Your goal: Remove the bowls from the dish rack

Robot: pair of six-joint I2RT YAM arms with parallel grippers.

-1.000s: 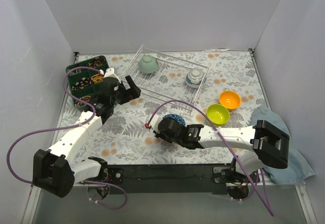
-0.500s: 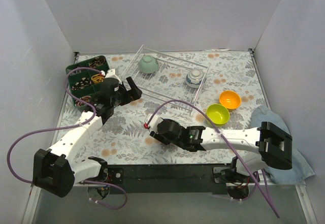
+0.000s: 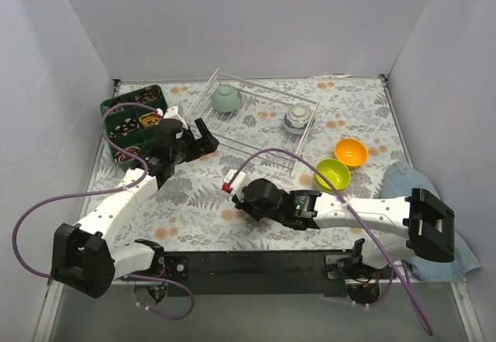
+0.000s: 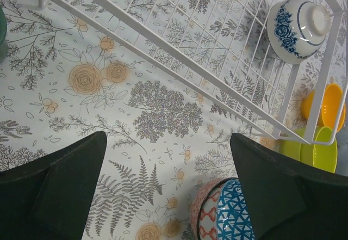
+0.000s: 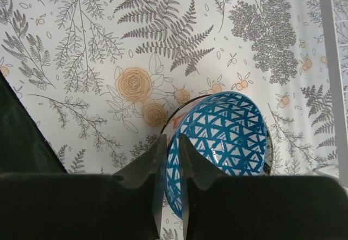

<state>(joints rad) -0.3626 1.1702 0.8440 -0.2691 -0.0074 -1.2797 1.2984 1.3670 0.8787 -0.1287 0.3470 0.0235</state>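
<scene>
Right hand (image 5: pixel 171 142) pinches the blue bowl (image 5: pixel 223 134) by its rim (left hand (image 4: pixel 167 139) gapes wide, empty).

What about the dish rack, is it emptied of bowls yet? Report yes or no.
No, a pale green bowl and a blue-and-white bowl sit inside the dish rack in the top view.

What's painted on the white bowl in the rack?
Blue flowers on the white bowl; left wrist view.
</scene>
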